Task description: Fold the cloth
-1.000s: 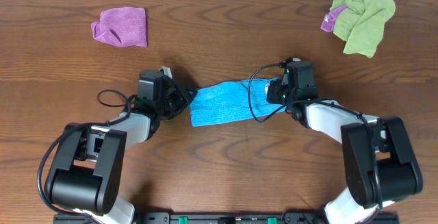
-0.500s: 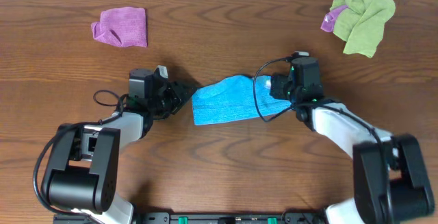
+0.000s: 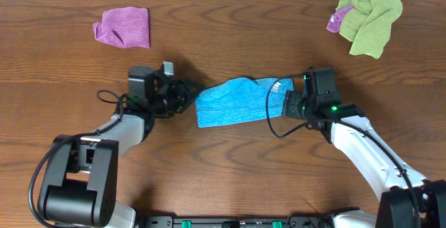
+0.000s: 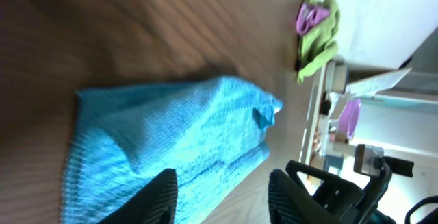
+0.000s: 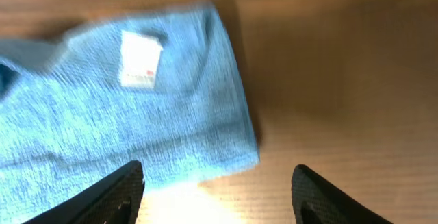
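Two grippers stand at the ends of the blue cloth (image 3: 233,101), the left gripper (image 3: 187,97) just beside its left edge and the right gripper (image 3: 284,104) just beside its right edge. The cloth lies flat on the table (image 3: 223,165) between them. The left gripper is partly open, the right gripper is opened fairly wide, and both hold nothing. In the wrist views the cloth lies directly ahead of each one, with a white label (image 5: 140,61) on top at the right gripper's end. Well apart, a purple cloth (image 3: 123,27) lies beyond the left gripper and a green cloth (image 3: 369,19) lies beyond the right gripper.
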Motion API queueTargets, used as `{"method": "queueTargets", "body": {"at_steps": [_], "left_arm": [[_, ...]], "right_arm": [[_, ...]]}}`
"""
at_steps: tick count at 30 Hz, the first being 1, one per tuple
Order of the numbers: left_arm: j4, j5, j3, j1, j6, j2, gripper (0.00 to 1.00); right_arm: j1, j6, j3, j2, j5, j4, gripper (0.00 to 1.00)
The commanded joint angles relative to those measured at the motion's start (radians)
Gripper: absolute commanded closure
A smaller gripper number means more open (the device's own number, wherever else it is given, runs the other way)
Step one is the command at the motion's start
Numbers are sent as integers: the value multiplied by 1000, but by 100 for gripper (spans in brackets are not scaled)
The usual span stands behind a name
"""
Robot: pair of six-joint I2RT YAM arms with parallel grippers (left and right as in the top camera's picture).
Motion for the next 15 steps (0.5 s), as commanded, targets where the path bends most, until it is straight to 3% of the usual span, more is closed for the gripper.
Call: {"method": "queueTargets", "body": {"at_steps": [1, 3, 5, 15], "left_arm": [[0, -87, 18, -64, -7, -8, 63], [-4, -150, 18, -101, -7, -6, 81], [-18, -204, 18, -126, -7, -6, 92], [-109, -374, 18, -198, 37, -6, 94]], "right_arm": [[7, 108, 6, -10, -72, -29, 30], [7, 145, 6, -10, -85, -47, 28], [7, 169, 6, -10, -85, -56, 26], [7, 281, 6, -9, -95, -80, 21]]}}
